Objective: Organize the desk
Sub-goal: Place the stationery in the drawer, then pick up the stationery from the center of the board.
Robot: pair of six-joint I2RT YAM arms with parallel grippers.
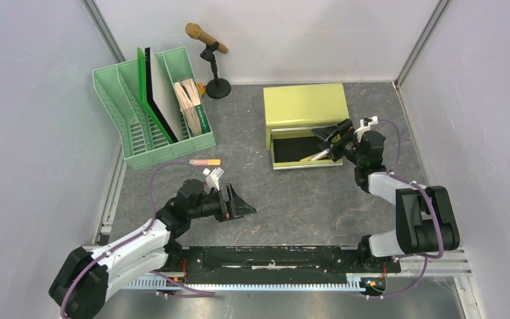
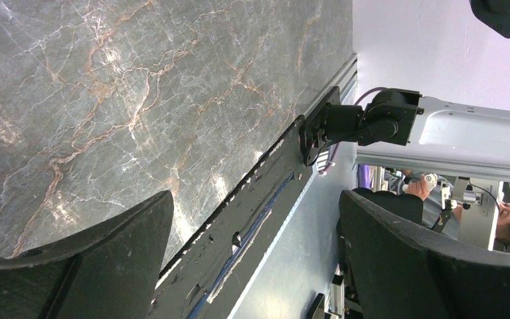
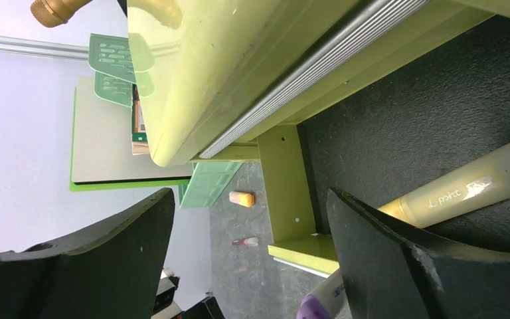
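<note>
Desk (image 1: pixel 292 199) beneath both arms. Orange marker (image 1: pixel 205 161) loose toward left edge, just in front of green file rack (image 1: pixel 139 156), long axis left-right. Left gripper (image 1: pixel 242 205) nearer, jaws apart, empty; marker beyond it toward far edge. Right gripper (image 1: pixel 326 145) jaws apart over open drawer (image 1: pixel 292 143), pen (image 1: pixel 317 157) lying inside.

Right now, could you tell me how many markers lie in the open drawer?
1: a pale marker lying on the dark floor of the open drawer; the cabinet above may hide others.

Glossy cabinet (image 1: pixel 304 105) (painted metal, seemingly) on veined stone-look desk (image 1: pixel 292 199).
</note>
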